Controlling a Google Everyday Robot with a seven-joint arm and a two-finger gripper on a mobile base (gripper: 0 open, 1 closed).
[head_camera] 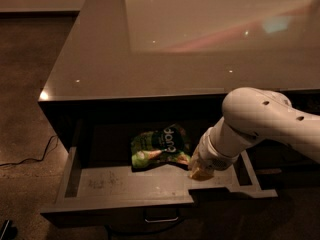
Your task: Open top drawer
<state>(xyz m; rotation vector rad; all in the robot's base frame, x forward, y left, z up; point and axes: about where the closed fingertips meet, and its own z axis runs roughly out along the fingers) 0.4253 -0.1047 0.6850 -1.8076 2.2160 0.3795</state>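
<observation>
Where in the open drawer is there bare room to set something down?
Free: the pale floor of the wide dark-fronted top drawer, from its left wall to the green crinkly snack bag, and along the front. Crowded: the right side, where the yellowish claw hangs just right of the bag.
</observation>
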